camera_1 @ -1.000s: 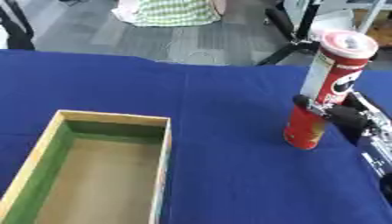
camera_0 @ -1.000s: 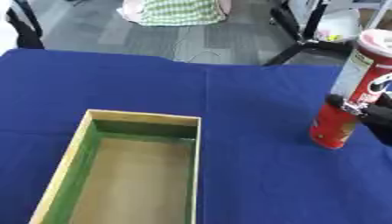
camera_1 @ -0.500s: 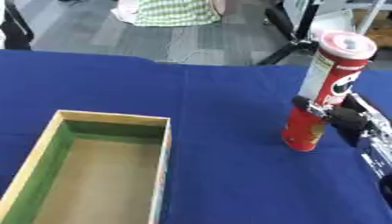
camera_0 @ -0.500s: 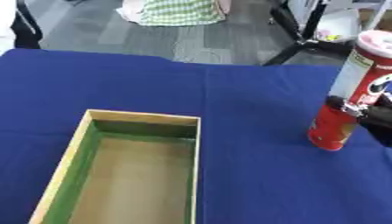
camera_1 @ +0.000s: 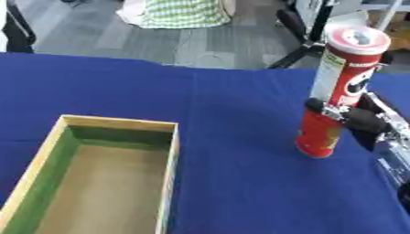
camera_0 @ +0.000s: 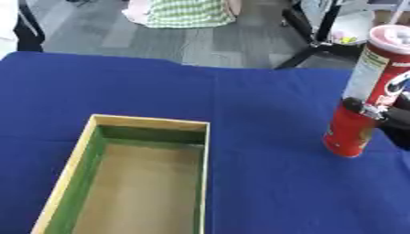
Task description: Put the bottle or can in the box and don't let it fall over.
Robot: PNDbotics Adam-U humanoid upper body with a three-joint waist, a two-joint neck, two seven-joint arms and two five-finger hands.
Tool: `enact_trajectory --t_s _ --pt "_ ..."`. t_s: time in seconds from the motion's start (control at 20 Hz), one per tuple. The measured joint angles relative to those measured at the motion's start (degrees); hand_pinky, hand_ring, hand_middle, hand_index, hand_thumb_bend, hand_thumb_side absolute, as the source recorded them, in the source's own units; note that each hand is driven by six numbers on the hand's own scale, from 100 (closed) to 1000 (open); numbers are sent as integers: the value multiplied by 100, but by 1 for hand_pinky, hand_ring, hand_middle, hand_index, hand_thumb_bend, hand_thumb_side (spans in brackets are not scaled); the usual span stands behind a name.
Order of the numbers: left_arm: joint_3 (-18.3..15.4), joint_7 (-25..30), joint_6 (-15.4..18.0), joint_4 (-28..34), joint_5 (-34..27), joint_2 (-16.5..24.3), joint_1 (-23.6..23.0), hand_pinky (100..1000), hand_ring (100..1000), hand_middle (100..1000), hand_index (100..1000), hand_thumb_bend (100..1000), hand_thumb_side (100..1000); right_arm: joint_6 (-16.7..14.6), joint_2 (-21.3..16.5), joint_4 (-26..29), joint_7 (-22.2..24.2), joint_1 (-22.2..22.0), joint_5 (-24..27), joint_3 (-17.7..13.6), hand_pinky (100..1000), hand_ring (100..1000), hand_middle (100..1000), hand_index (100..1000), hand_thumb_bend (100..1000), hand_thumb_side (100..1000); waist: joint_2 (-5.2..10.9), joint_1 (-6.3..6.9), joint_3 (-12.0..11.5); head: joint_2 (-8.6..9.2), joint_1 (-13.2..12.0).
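Right eye view shows your work from above, looking down at a table draped in a deep blue cloth. Well off to the left of your right hand and nearer to you lies a long, open wooden box with pale rims and green inner walls, holding nothing.

Your right hand enters from the right edge. Its dark fingers are curled around the middle of a tall red can, pinching it from its right side. The can stands upright, its base on the cloth or just over it; you cannot tell which. A pale lid caps the top.

The can is probably light, stiff card with a smooth, slippery printed skin, and being tall and narrow it should tip easily. Your hold around the middle seems sensible; keep it vertical as you carry it leftward, and set it down flat on the box floor before letting go.

Your left hand shows in neither view.

Beyond the table's far edge lies grey floor, with a black stand behind the can and green checked fabric farther left.
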State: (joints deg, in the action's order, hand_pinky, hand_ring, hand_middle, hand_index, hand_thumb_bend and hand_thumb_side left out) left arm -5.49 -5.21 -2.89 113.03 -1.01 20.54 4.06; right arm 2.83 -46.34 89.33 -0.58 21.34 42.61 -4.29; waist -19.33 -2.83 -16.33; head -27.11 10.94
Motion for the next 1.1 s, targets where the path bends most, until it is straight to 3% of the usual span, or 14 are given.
enact_trajectory --t_s 0.55,1.1 --pt "-1 2 1 0 -32 5 -57 988 821 841 829 100 659 248 -83 813 -125 172 359 35 976 1000 991 371 656 100 192 2 14 -131 -1" --pt "-3 1 3 -1 -78 16 -156 989 819 840 828 100 653 822 -124 1507 -152 952 845 474 974 1000 982 384 537 100 430 12 -31 -373 79"
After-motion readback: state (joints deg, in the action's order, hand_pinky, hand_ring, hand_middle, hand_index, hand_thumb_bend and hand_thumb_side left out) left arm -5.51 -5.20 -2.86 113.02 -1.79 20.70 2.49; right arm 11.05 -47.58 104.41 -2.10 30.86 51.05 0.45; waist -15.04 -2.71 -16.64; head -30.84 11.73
